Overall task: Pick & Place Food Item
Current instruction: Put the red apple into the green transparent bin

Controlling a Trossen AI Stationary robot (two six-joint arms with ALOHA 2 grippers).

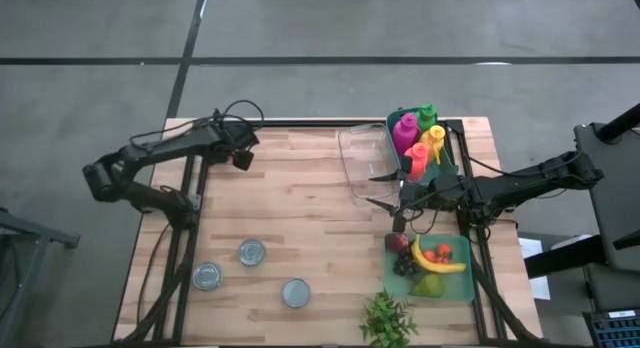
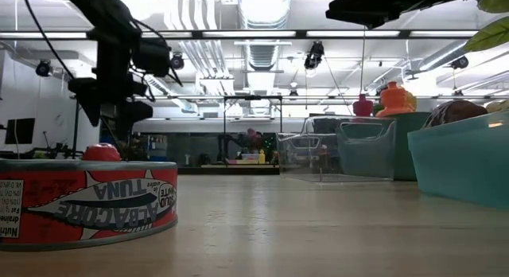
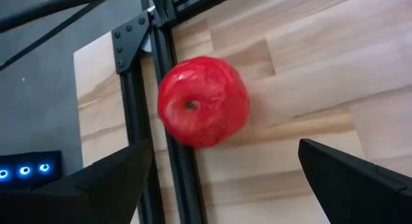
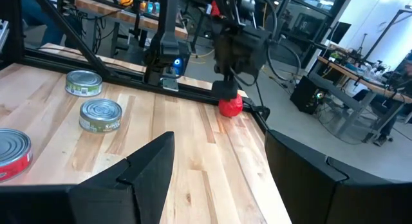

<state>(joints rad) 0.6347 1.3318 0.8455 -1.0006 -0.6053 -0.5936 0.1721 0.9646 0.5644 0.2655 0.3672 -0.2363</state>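
The red apple (image 3: 203, 102) sits at the counter (image 1: 290, 208) edge. The left gripper (image 3: 219, 179) hangs above it, fingers wide and empty. A bump might roll it off.

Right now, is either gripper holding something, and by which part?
Nothing is held. The left gripper is open above the red apple without touching it; the right gripper is open and empty.
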